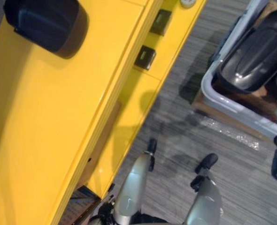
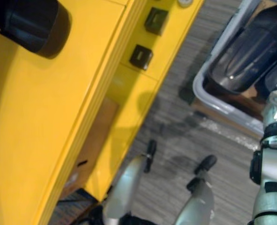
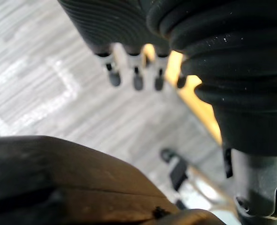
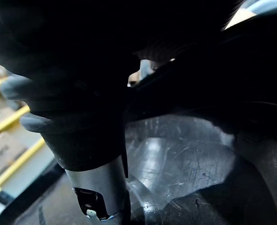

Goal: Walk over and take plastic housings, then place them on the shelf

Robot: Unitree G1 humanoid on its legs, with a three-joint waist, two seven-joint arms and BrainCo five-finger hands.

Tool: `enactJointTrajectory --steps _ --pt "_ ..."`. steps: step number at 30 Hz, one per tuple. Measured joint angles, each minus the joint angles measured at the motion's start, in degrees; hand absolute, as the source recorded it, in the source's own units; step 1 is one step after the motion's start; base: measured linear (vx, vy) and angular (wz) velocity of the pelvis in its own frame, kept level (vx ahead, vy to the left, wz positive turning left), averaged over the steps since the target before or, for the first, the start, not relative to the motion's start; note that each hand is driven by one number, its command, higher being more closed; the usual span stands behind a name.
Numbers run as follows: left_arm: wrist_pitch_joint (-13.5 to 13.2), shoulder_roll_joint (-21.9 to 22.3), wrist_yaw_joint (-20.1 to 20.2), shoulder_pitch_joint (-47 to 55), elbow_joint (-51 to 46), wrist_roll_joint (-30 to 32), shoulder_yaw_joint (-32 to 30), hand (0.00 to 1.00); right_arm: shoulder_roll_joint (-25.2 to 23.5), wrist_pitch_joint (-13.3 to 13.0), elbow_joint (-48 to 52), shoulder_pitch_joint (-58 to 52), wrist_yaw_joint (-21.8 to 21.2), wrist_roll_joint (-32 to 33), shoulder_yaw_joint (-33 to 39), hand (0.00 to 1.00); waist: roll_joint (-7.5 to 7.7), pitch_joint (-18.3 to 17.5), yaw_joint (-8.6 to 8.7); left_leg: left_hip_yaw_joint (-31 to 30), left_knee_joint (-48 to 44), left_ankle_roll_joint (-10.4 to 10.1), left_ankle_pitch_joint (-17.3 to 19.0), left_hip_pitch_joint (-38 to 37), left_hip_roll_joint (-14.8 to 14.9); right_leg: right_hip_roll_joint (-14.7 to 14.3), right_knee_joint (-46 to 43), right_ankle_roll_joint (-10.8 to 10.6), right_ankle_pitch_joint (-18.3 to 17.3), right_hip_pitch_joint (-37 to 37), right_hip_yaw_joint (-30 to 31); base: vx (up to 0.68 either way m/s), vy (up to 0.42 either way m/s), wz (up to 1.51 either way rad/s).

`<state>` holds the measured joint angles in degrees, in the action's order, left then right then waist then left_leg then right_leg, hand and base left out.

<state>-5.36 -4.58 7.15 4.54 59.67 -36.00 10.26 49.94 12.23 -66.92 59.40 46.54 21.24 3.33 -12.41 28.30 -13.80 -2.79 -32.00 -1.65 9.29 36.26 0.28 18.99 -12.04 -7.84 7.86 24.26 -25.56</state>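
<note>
Left hand: our left hand (image 3: 115, 28) hangs nearest to us, just beside the yellow shelf (image 1: 49, 131) and above the floor (image 1: 185, 140).
Left fingers: its fingers (image 3: 137, 80) point straight down, released, with nothing held between them.
Floor: grey and striped, it runs along the front of the yellow shelf and separates it from the bin (image 1: 209, 89).
Right hand: our right hand (image 4: 63, 70) is across the floor from the yellow shelf, reaching over the bin.
Right fingers: they are hidden behind the dark cover, so we cannot tell whether they are released or grasping.
Under the right hand: a glossy, scratched black face lies close below it. This is probably the housing in the bin (image 1: 256, 56), and we cannot see whether the two touch.
Bin: pale grey with a raised rim, it stands on the floor well apart from the yellow shelf.
Housing in the bin: a large, rounded, shiny black plastic shell that lies inside the rim and takes up much of the bin.
Shelf front: two black square fittings (image 1: 144, 57) sit in the face of the yellow shelf, one beyond the other.
Housing on the shelf: a second black plastic shell, the housing on the shelf (image 1: 44, 23), rests on top of the yellow shelf at its far end. It is well apart from both hands.
</note>
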Motion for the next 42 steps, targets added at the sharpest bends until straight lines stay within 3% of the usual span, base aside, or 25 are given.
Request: enactJointTrajectory --steps 1,2,5,12,17,19,25,27,31,33,36,37,38,42 --pt "0.0 0.0 0.0 -0.01 -0.01 -0.1 0.03 0.0 0.11 0.36 -0.2 0.06 -0.29 0.51 0.01 0.0 -0.01 -0.01 -0.1 -0.01 -0.12 0.1 0.07 0.08 0.01 0.0 -0.03 0.01 -0.01 0.0 -0.04 -0.04 0.024 0.01" --pt "-0.01 0.01 -0.01 -0.04 -0.01 -0.12 0.06 0.0 0.36 0.98 -0.99 0.07 -0.54 1.22 -0.01 1.0 -0.06 -0.04 -0.23 -0.1 -0.2 0.19 0.16 0.36 0.02 0.0 -0.12 0.06 -0.06 0.07 -0.21 -0.05 0.016 0.05" --pt "-0.06 0.02 -0.04 -0.13 -0.02 -0.11 0.88 0.0 1.71 3.1 -1.61 -0.08 -1.85 1.61 -0.04 1.0 -0.49 -0.34 -0.53 -0.82 -0.53 0.34 0.3 1.22 -0.1 0.04 -0.26 0.29 -0.31 0.16 -1.05 -0.05 0.012 0.09" --pt "-0.53 -0.43 -0.89 -0.27 -0.08 -0.1 2.41 0.0 6.31 10.94 -3.52 -0.9 -3.94 1.5 0.18 1.0 -0.53 -0.37 -1.25 -0.95 -0.46 0.3 0.26 1.41 -0.03 -0.04 -0.44 0.25 -0.34 0.41 -1.13 -0.01 0.001 0.01" --pt "-0.49 -1.02 -1.73 -0.27 -0.76 -0.14 3.67 0.0 7.12 13.52 -3.96 -1.9 -4.31 1.52 3.24 1.0 -0.55 -0.38 -1.16 -0.81 -0.43 0.29 0.26 0.87 0.07 -0.05 -0.63 0.03 -0.4 0.08 -1.04 0.0 0.0 0.0" --pt "-0.46 -1.35 -1.93 -0.27 -1.78 -0.1 3.62 0.0 7.46 13.86 -4.46 -2.11 -6.51 1.38 5.23 1.0 -0.56 -0.39 -1.08 -0.81 -0.46 0.29 0.26 0.47 0.1 -0.09 -0.64 0.03 -0.43 -0.32 -1.04 0.0 0.0 0.0" --pt "-0.48 -1.67 -2.04 -0.28 -4.68 0.13 1.72 0.0 7.69 13.84 -5.4 -3.81 -15.3 -5.55 10.31 1.0 -0.54 -0.39 -0.74 -1.01 -0.98 0.31 0.28 -0.02 0.19 -0.19 -0.93 0.03 -0.43 -1.12 -1.09 -0.04 0.008 0.01" --pt "-0.92 -1.8 -2.14 -0.34 -5.86 0.2 0.93 0.0 6.02 12.39 -5.48 -5.05 -17.7 -9.11 12.04 1.0 -0.26 -0.51 -0.06 -1.1 -1.36 0.32 0.38 -0.27 0.27 -0.3 -0.94 0.02 -0.42 -1.63 -1.1 -0.06 0.017 0.01" --pt "-2.29 -1.87 -2.68 -0.48 -8.02 0.61 -0.44 0.0 1.41 7.18 -5.75 -7.34 -17.72 -15.2 13.42 1.0 0.3 -0.56 0.89 -0.85 -2.09 0.45 0.63 -0.37 0.64 -0.72 -0.21 -0.12 -0.34 -2.27 -0.97 -0.06 0.025 -0.06" --pt "-2.91 -2.66 -3.85 -0.89 -9.66 0.58 -0.61 0.0 -1.03 4.83 -5.8 -8.54 -17.64 -18.55 13.27 1.0 2.03 -0.64 1.39 -0.2 -2.13 0.44 0.63 -0.56 1.23 -1.37 1.07 -0.62 0.47 -2.55 -0.4 -0.06 0.018 -0.17" --pt "-3.01 -4.19 -4.7 -1.18 -11.25 0.55 -1.08 0.0 -3.31 3.72 -5.81 -10.83 -17.56 -20.73 10.63 1.0 4.82 -0.64 2.51 0.91 -1.23 0.39 0.66 -2.72 1.93 -2.38 3.96 -0.3 1.61 -4.75 0.43 -0.04 0.013 -0.18" --pt "-3.02 -4.24 -4.7 -1.15 -11.35 0.55 -1.25 0.0 -3.45 3.72 -5.82 -11.02 -17.55 -21.02 10.41 1.0 5.02 -0.72 2.53 1.05 -1.09 0.39 0.66 -2.85 1.99 -2.4 4.11 -0.3 1.64 -4.82 0.48 -0.03 0.013 -0.23" --pt "-3.39 -4.26 -4.92 -1.13 -12.14 0.52 -2.58 0.0 -3.85 3.05 -5.55 -12.13 -17.55 -22.18 8.47 1.0 6.41 -0.75 3.13 1.84 -0.1 0.36 0.65 -4.77 2.21 -2.54 5.24 -0.29 1.79 -6.3 0.62 -0.02 0.011 -0.14" --pt "-3.56 -5.48 -6.3 -1.08 -15.66 0.52 -3.38 0.0 -3.88 2.46 -0.78 -15.32 -17.34 -23.5 7.18 1.0 8.78 -0.84 4.91 2.08 1.77 -0.27 0.5 -7.63 2.73 -3.35 6.81 -0.1 1.88 -8.64 0.66 -0.01 0.001 -0.08"
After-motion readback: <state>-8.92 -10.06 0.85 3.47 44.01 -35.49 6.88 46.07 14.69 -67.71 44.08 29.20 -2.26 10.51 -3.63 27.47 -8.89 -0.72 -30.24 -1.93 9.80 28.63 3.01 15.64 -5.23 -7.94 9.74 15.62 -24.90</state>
